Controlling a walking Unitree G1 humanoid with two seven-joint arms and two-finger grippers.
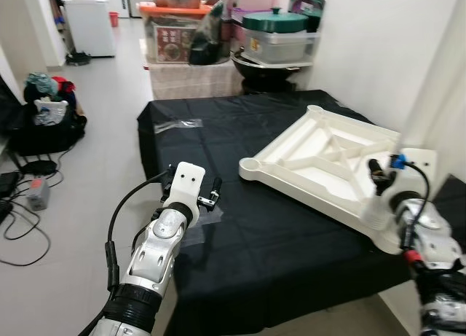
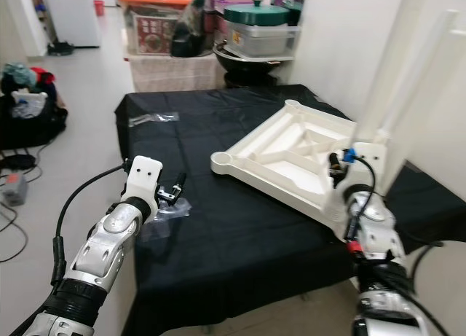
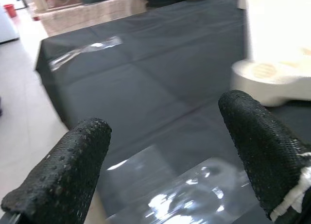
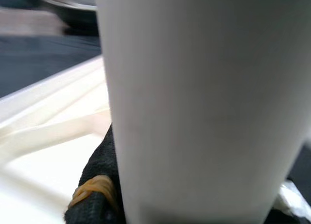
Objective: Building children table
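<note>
The cream table top (image 1: pixel 291 177) lies upside down on a black-covered surface, towards its right side. Two white legs (image 2: pixel 389 73) (image 2: pixel 431 88) stand up from its right corners. My right gripper (image 2: pixel 337 168) is at the near right corner, shut on one leg. In the right wrist view that leg (image 4: pixel 204 102) is pressed against a black finger (image 4: pixel 97 195). My left gripper (image 1: pixel 202 196) hovers open near the surface's left edge, just above a clear plastic bag (image 3: pixel 194 195); nothing is between its fingers (image 3: pixel 73 161).
A clear plastic strip (image 1: pixel 178 124) lies on the far left of the black cover (image 1: pixel 240 248). Storage boxes and a green-lidded pot (image 1: pixel 275 21) stand behind it. Bags (image 1: pixel 44 110) and cables (image 1: pixel 22 205) sit on the floor at left. A wall closes the right side.
</note>
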